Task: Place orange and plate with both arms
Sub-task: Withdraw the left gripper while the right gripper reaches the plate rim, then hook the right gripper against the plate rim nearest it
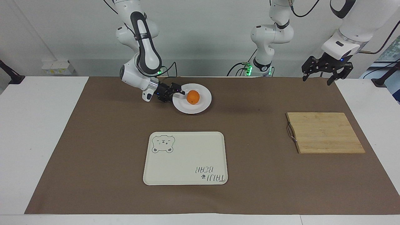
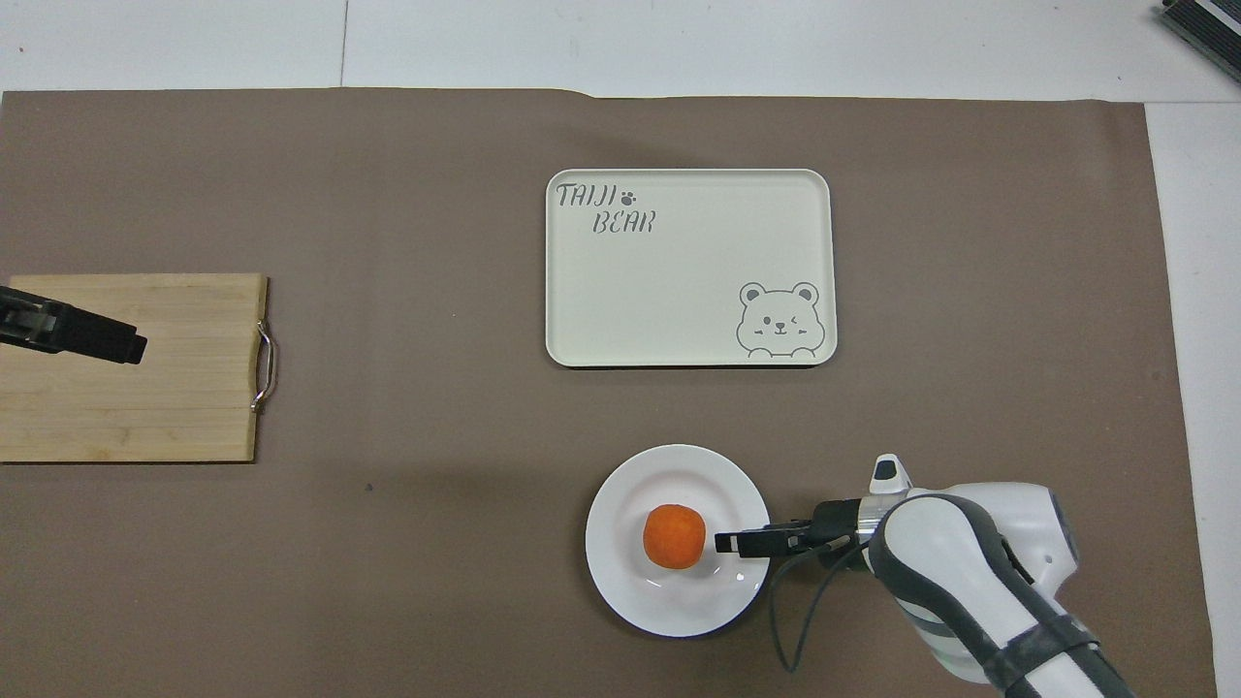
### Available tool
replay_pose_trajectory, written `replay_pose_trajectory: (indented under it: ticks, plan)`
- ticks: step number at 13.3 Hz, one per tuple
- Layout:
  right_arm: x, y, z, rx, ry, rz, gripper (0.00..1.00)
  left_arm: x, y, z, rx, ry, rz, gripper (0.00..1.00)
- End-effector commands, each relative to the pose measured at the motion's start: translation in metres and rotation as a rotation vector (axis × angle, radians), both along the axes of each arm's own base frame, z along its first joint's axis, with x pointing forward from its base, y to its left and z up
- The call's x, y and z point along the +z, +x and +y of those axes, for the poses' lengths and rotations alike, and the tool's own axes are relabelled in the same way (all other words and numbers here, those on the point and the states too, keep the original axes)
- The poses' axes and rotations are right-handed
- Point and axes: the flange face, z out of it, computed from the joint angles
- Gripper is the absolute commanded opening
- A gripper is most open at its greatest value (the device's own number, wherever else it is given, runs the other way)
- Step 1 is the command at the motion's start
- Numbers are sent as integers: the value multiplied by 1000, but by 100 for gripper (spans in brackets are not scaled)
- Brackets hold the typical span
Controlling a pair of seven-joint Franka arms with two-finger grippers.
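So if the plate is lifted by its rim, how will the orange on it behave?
The orange is round and lies loose on the glossy plate, so it will probably roll if the plate tilts. The right hand reaches one rim only, so some tilt seems likely.
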Motion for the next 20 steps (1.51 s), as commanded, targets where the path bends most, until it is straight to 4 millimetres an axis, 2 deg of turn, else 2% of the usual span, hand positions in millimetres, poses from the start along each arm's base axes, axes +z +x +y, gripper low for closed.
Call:
replay_pose_trajectory:
  ticks: [1,4,7,8,15,18,20]
  plan:
    - [-4,-4,-1,-3,6,-30,63,2,-7,3,-14,-1,6,100]
    - [-6,-6,0,-7,2,-19,29,2,-6,2,-17,-1,-4,100]
    - [-7,-5,-1,-9,3,-17,4,2,-7,-4,-17,1,0,100]
    - [-7,-5,-1,-10,3,-16,0,1,-7,-5,-23,1,-1,100]
    - [0,4,-1,-29,42,16,0,2,-8,-3,-16,12,-5,100]
    - [14,15,3,-45,81,35,0,1,-7,-5,-21,12,-6,100]
    - [31,23,3,-67,115,51,0,2,-7,-5,-22,13,-11,100]
